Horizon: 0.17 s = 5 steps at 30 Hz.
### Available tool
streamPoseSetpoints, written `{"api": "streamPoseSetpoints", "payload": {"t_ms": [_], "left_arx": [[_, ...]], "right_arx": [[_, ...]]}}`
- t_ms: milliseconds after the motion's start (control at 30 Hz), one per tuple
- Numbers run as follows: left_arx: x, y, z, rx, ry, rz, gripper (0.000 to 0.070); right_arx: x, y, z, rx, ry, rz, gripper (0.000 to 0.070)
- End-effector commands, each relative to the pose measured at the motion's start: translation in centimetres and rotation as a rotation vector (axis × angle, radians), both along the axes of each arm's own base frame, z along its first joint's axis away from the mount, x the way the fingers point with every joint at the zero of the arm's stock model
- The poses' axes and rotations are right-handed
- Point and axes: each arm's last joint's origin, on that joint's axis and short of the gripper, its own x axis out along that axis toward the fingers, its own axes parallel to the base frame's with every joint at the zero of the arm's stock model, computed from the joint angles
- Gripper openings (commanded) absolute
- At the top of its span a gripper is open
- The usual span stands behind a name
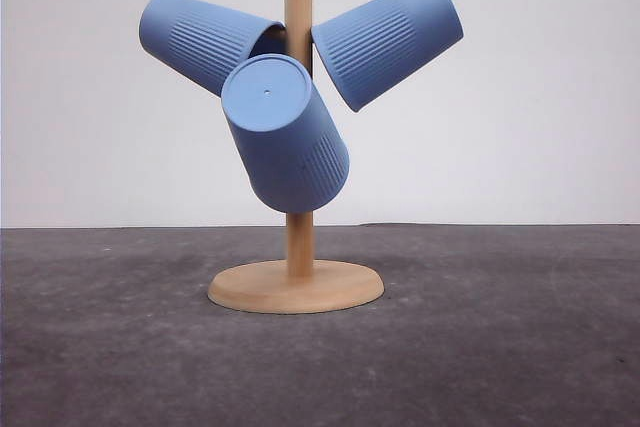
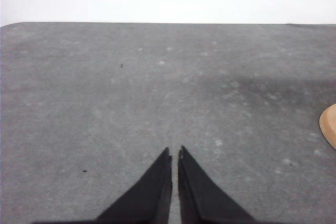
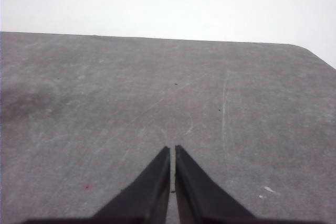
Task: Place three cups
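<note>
Nearest the cameras, the left gripper and the right gripper both sit low over bare grey bench, each with its jaws brought together and nothing between them. In the left wrist view a sliver of the wooden base shows off to one side, near but not touching that gripper.

Farther in, around mid-bench, stands the wooden cup tree. All three cups hang tilted on it, mouths toward the post: the front cup with its flat base facing forward, the left cup and the right cup higher up behind it.

By this lie the placing looks finished. What is left, done well, is to keep both arms clear of the tree, since a knock to the post could shake a cup off its peg.
</note>
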Motion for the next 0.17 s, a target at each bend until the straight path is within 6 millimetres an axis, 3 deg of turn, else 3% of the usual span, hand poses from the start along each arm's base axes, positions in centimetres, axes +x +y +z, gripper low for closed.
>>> {"api": "streamPoseSetpoints", "payload": {"t_ms": [0, 133], "left_arx": [[0.04, -0.01, -0.46, 0.008, 0.015, -0.006, 0.0], [0.04, -0.01, -0.46, 0.008, 0.015, -0.006, 0.0]], "right_arx": [[0.02, 0.03, 0.07, 0.01, -0.012, 0.002, 0.0015], [0.02, 0.03, 0.07, 0.01, -0.012, 0.002, 0.0015]]}}
